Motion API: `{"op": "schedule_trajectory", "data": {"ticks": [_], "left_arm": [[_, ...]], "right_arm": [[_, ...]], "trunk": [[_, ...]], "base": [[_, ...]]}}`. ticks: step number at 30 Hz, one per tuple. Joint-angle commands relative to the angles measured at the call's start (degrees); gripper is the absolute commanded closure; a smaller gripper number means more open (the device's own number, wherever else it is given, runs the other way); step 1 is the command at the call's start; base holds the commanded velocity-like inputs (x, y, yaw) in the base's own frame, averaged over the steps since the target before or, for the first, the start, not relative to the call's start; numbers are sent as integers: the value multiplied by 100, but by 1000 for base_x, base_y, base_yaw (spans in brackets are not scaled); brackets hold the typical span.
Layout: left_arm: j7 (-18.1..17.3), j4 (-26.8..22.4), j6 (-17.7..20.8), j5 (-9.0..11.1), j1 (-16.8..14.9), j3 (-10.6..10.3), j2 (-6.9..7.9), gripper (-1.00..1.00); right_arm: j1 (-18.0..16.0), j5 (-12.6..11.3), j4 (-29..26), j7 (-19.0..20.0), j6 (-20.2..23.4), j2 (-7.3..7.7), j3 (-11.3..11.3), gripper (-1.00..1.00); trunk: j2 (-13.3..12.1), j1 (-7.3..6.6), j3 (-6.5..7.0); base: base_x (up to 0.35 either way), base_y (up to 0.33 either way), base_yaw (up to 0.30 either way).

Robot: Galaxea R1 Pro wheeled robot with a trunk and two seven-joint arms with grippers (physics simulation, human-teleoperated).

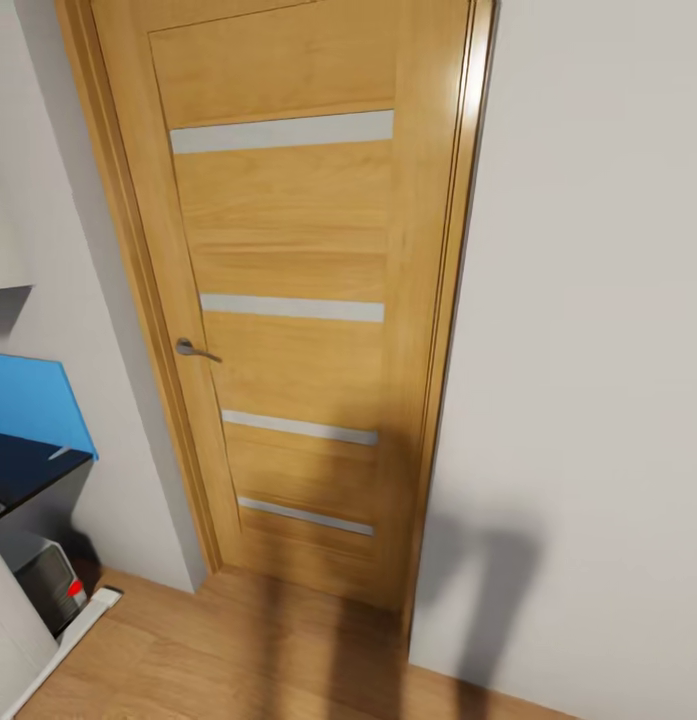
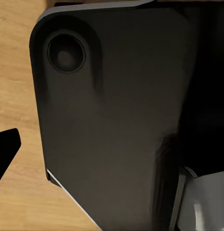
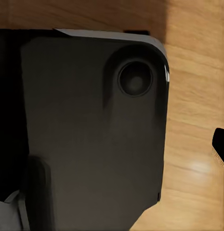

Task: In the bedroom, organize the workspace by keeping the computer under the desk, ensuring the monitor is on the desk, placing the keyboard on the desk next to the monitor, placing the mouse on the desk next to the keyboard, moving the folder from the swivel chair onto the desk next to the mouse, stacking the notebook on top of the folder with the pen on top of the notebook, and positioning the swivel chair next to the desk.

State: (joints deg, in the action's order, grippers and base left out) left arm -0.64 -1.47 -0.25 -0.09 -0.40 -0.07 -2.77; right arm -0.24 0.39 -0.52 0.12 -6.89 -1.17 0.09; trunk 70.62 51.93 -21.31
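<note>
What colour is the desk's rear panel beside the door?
Bright blue; the desk's rear panel shows best in the head view.

Honey-oak door (image 1: 298, 300) with grey stripes; desk (image 1: 28, 465) black, blue panelled.

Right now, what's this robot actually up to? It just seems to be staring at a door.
Nothing is being handled at this moment. The head camera faces a closed wooden door with a metal lever handle. At the far left edge sit a corner of the desk with its blue rear panel, and the computer under it. Both wrist cameras look down at the robot's dark base over wooden floor.
</note>
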Motion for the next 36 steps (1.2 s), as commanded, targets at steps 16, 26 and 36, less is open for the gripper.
{"op": "schedule_trajectory", "data": {"ticks": [16, 26, 36], "left_arm": [[-7, -750, -2708, 17, -3, 4, -38, -100], [73, -1860, -3959, 285, -3, 208, -12, -100], [68, -1613, -4857, 1036, -3, 671, -14, -100]], "right_arm": [[-3, -12, -319, 162, -2710, 11, -6, -100], [-8, -42, -1993, 132, -3073, -5, -19, -100], [-43, -56, -2014, 121, -3301, 2, -72, -100]], "trunk": [[-640, -352, 282], [-1041, -572, 461], [-1442, -792, 641]], "base": [[0, 0, 209], [0, 0, 274], [0, 0, 285]]}}
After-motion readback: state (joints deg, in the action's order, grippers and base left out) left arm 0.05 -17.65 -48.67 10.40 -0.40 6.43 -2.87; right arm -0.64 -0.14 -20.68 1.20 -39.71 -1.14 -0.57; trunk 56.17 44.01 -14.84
